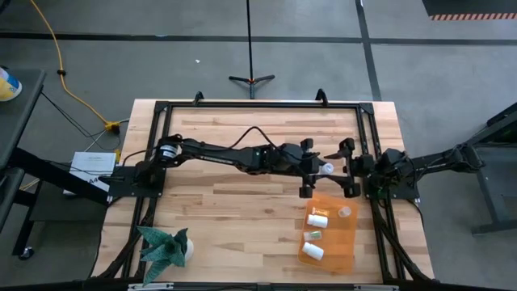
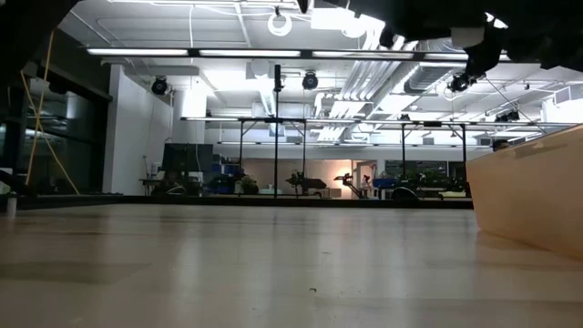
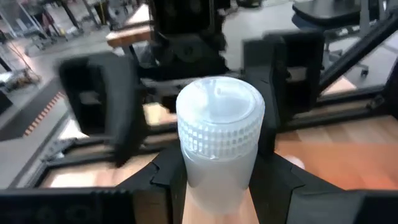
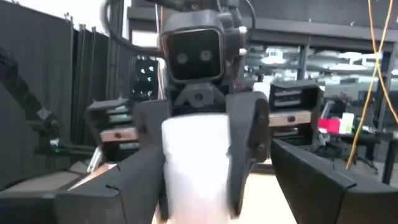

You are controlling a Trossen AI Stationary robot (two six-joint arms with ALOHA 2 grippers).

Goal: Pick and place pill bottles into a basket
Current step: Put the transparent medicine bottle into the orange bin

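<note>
L gripper (image 1: 317,171) mid-counter toward R edge, raised, fingers (image 3: 155,180) partly closed on pill bottle (image 3: 219,140), cap up. R fingers (image 4: 317,168) spread wide, flanking bottle, no contact seen. Basket (image 1: 349,242) just nearer front edge, by front-R corner; three bottles (image 1: 317,219) inside. Green plant (image 1: 166,246) at front-L corner. Centre, L half of counter (image 1: 226,210) bare.

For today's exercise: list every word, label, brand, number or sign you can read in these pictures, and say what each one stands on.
No text can be read in any view.
Pill bottle held in the left gripper: plain ribbed cap, no print visible.
Bottles in the orange basket: one has a greenish label, too small to read.
Pale box off the table's left edge: markings too small to read.
</note>
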